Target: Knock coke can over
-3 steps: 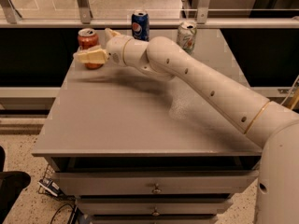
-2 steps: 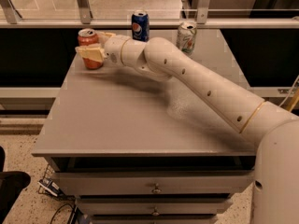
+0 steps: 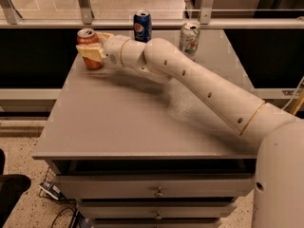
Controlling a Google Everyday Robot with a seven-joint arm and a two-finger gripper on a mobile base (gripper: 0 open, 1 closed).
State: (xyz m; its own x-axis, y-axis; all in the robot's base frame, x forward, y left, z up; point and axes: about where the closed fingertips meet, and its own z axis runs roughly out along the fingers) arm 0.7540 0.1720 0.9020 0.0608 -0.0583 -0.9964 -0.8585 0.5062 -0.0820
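Note:
The coke can (image 3: 87, 38) is red-orange with a silver top. It stands upright near the far left corner of the grey table (image 3: 123, 122). My gripper (image 3: 91, 43) is at the can, reaching in from the right on the long white arm (image 3: 190, 77). It is closing and its fingers straddle the can. One yellowish finger (image 3: 89, 52) lies across the can's front at mid height. The other shows behind the can on its right. I cannot tell whether they press on it.
A blue Pepsi can (image 3: 142, 26) stands at the back middle of the table. A pale silver-green can (image 3: 189, 38) stands at the back right. A railing and glass run behind the table. Drawers sit below its front edge.
The gripper has edged slightly left along the can. The coke can has shifted slightly left.

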